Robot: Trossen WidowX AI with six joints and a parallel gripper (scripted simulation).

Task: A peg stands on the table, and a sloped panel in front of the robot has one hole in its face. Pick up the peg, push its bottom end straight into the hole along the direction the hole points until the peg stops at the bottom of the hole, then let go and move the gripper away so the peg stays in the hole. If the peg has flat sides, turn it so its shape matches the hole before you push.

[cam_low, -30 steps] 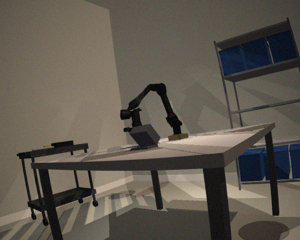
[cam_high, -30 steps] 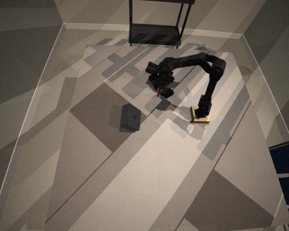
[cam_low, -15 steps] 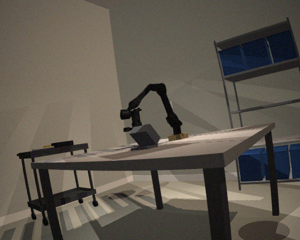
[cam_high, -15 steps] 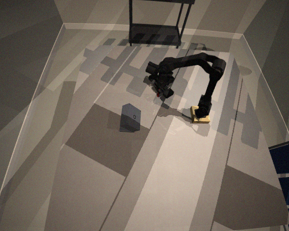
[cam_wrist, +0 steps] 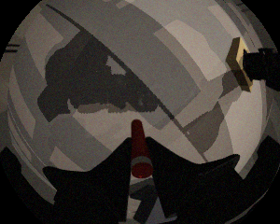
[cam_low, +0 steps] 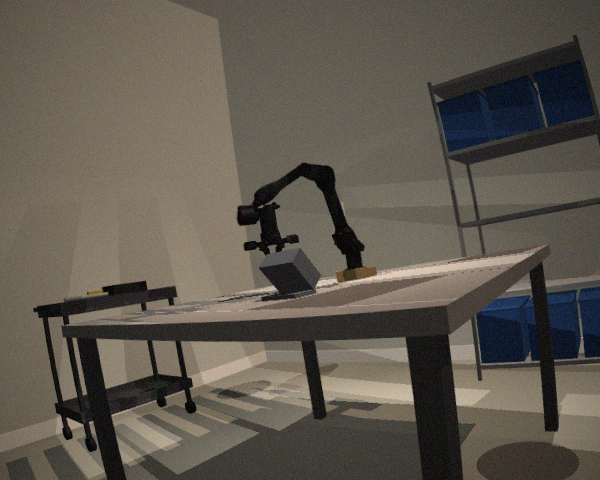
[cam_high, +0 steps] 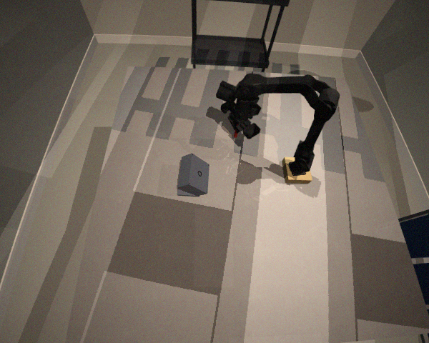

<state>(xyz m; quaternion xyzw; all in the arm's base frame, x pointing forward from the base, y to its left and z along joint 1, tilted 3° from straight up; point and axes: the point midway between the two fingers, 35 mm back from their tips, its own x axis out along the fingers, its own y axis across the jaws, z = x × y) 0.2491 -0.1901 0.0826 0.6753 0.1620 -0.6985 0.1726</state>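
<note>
Your end effector [cam_high: 237, 131] [cam_low: 272, 251] [cam_wrist: 138, 141] is clamped on the red peg [cam_high: 235, 133] [cam_wrist: 138, 140]; grasp done. In the top view, the sloped block [cam_high: 193, 175] [cam_low: 290, 269] sits at about 7 o'clock from it, hole [cam_high: 199, 173] unfilled. Left: align, insert, release, back off.
</note>
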